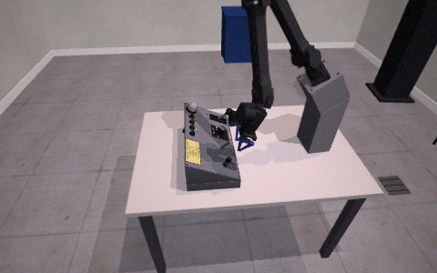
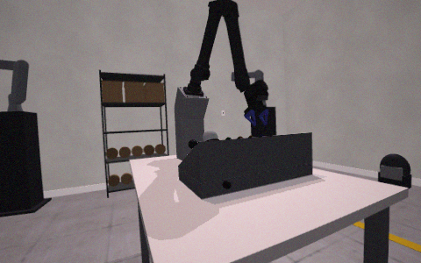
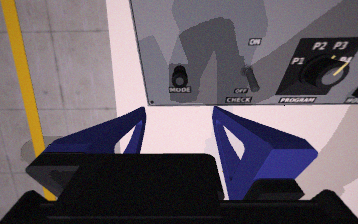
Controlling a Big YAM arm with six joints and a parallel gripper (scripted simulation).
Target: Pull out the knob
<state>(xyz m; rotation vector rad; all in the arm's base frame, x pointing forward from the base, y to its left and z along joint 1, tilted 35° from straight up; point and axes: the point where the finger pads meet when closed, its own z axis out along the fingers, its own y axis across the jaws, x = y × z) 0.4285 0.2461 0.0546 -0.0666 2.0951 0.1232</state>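
With the blue wedge-shaped fingers spread apart and nothing between them, the gripper (image 3: 179, 125) hangs over the white tabletop (image 3: 180, 130), just off the edge of the grey sloped console panel (image 3: 210, 30). Small black MODE knob (image 3: 179, 76) sits ahead of the fingers, roughly in line with the gap between them, slightly toward the left finger, not touched. Further right on the panel: CHECK toggle lever (image 3: 250, 78) between ON and OFF labels, then black PROGRAM rotary dial (image 3: 326, 70) with its yellow pointer near P4. Top view puts the gripper (image 1: 245, 143) beside the console (image 1: 210, 150), clear of it.
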